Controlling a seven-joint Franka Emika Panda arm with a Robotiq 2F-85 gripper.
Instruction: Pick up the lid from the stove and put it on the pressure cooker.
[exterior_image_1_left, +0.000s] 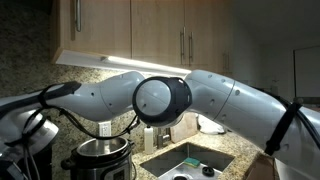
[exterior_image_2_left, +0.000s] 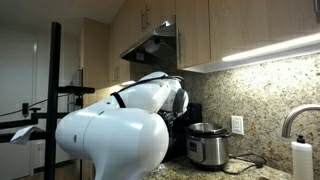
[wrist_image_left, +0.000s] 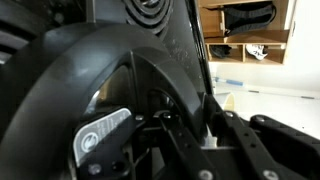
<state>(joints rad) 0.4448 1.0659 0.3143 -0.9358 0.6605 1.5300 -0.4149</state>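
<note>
Plainly the round black domed lid fills the wrist view's left, yet whether the jaws grip it I cannot tell; a shallow hold could drop it before the brushed-steel pressure cooker.

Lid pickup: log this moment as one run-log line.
stage: at lid; lid: fills wrist view; jaws: grip unclear; pressure cooker: on counter
</note>
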